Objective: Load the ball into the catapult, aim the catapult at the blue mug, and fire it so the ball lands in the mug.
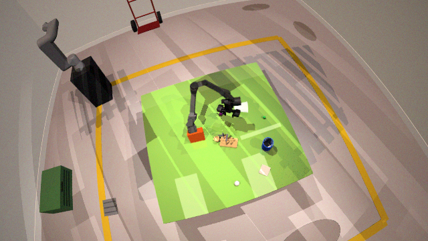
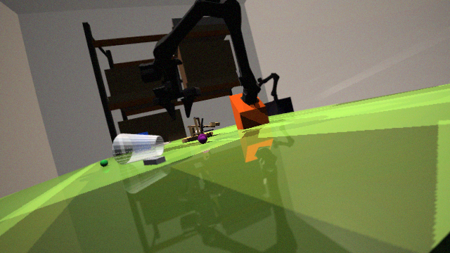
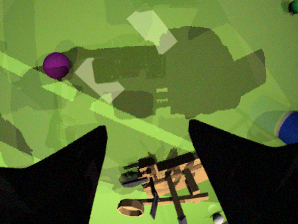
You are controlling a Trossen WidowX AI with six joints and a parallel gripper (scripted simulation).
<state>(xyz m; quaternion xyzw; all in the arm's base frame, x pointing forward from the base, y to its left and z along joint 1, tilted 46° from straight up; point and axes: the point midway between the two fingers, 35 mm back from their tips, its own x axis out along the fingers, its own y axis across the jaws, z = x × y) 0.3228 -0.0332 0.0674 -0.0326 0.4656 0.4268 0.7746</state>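
My gripper [image 1: 228, 112] [image 2: 181, 117] [image 3: 148, 128] is open and empty, raised above the mat. The wooden catapult [image 1: 229, 142] [image 2: 191, 139] stands near the robot's base; in the wrist view its throwing arm [image 3: 197, 197] lies low between the fingers. No ball shows in its cup [image 1: 217, 139] [image 3: 131, 207]. A purple ball [image 1: 221, 114] [image 2: 202, 138] [image 3: 56, 65] lies on the mat, upper left in the wrist view. A green ball [image 1: 264, 117] [image 2: 104, 163] and a white ball [image 1: 237, 183] lie farther off. The blue mug [image 1: 267, 148] [image 3: 290, 129] stands upright beyond the catapult.
A white cup [image 1: 244, 107] [image 2: 140, 147] lies on its side, with a dark block [image 2: 155, 160] beside it in the exterior view. A pale tile [image 1: 265, 170] lies near the mug. The arm stands on an orange block [image 1: 196, 135] [image 2: 249, 112].
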